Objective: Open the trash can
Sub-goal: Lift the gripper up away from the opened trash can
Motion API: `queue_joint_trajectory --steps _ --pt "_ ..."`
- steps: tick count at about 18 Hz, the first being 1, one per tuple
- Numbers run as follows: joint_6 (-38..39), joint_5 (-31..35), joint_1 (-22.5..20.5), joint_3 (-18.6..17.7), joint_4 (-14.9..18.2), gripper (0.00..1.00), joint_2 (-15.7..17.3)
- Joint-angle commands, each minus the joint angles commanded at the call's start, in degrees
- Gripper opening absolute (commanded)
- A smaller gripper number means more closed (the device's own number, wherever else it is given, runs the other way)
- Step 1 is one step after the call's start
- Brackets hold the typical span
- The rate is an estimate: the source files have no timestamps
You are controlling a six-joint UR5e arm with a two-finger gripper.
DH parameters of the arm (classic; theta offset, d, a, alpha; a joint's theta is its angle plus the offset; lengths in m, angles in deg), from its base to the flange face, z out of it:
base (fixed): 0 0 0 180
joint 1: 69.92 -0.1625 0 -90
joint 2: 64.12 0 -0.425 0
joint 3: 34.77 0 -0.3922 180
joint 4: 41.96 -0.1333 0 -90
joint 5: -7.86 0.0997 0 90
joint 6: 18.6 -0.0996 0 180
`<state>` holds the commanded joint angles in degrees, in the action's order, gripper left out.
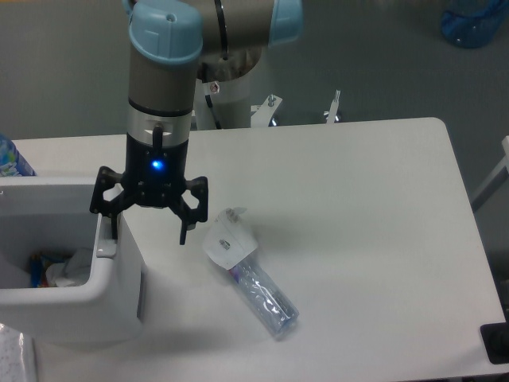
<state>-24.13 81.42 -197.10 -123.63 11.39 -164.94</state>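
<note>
The trash can is a boxy white bin at the table's left edge. Its top stands uncovered and crumpled rubbish shows inside; the lid itself is out of view. A grey push-bar strip runs along the bin's right rim. My gripper hangs open over that rim, with its left finger down at the strip and its right finger beyond the bin's right side above the table. Nothing is held between the fingers.
A small clear plastic bottle with a white paper tag lies on the white table just right of the gripper. A blue bottle stands behind the bin. A black object sits at the bottom right.
</note>
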Motion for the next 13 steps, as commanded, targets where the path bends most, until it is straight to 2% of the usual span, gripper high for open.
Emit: queue_joint_trajectory --steps 3,7,9,13 --pt "-0.7 0.0 -0.1 1.1 -0.2 1.00 0.1" --pt "-2.3 0.3 -0.7 5.2 -3.2 1.00 -0.1" --pt "-4.2 1.1 -1.9 6.7 -3.4 1.00 -0.1" --pt "-8.8 11.6 -3.3 8.1 -3.2 1.00 0.0"
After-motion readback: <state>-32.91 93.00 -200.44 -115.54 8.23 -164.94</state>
